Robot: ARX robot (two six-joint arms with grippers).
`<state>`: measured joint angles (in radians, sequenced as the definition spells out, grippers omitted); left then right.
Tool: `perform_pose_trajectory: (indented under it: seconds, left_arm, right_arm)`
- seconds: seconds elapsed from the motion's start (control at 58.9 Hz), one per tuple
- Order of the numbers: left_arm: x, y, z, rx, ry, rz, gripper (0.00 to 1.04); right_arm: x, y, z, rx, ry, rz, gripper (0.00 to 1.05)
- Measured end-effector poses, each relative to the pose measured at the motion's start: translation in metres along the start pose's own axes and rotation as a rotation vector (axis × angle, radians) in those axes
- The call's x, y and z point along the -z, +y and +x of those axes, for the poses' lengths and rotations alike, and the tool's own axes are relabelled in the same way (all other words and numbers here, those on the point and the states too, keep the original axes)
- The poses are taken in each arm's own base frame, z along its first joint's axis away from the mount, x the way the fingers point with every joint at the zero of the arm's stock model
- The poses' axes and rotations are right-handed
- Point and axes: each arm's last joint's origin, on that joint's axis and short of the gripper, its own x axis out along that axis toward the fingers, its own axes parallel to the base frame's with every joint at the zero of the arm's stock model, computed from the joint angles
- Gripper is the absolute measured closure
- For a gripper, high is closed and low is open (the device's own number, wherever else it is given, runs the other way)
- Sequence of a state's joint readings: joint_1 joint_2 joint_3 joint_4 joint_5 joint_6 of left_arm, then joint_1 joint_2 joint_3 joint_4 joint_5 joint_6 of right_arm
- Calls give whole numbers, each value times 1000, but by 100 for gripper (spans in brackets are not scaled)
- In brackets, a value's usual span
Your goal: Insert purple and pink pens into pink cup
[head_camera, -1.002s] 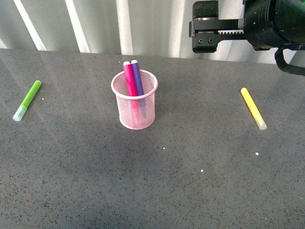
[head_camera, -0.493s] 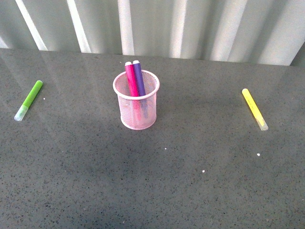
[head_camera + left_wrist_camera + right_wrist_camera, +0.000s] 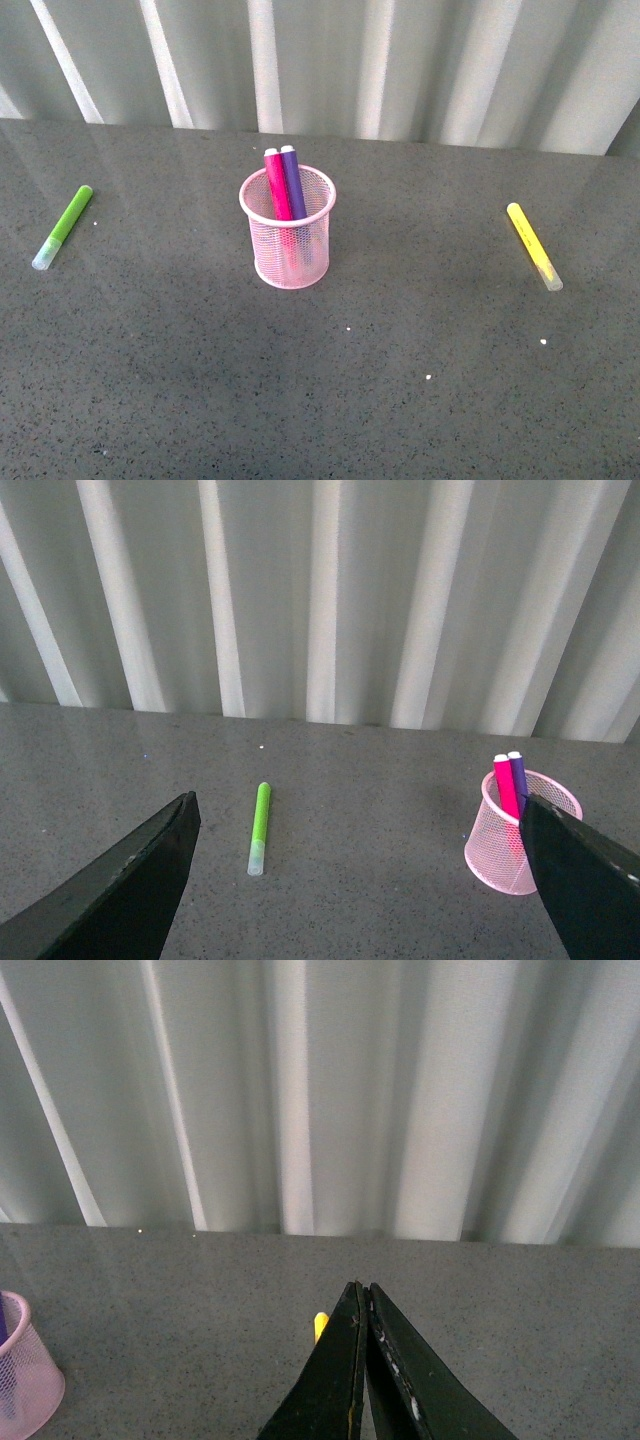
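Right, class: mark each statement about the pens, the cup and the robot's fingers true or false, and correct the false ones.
1. Both the pink pen and the purple pen stand inside the pink cup. True.
2. The green marker lies in the cup too. False: it lies on the table, well to the cup's left.
3. The right gripper has its fingers closed together. True.
4. The left gripper is shut on a pen. False: its fingers are wide apart and hold nothing.
5. The yellow marker leans against the cup. False: it lies flat, far to the cup's right.
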<state>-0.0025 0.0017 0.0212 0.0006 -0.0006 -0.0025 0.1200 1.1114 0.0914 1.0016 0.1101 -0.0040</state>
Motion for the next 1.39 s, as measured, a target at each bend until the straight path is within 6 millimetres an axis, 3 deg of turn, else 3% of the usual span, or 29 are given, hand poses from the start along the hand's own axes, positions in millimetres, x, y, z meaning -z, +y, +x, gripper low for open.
perform_pose_trajectory:
  seconds: [0.357,0.731,1.393]
  left_arm:
    - [0,0,0,0,0,0,7]
    - [0,0,0,0,0,0,7]
    - [0,0,0,0,0,0,7]
  right_arm:
    - [-1,-17,-27,11,-3,3,101]
    - [-9,-18,-48,9,-31,2,101]
    - [-10,-17,-67,9,-38,3,101]
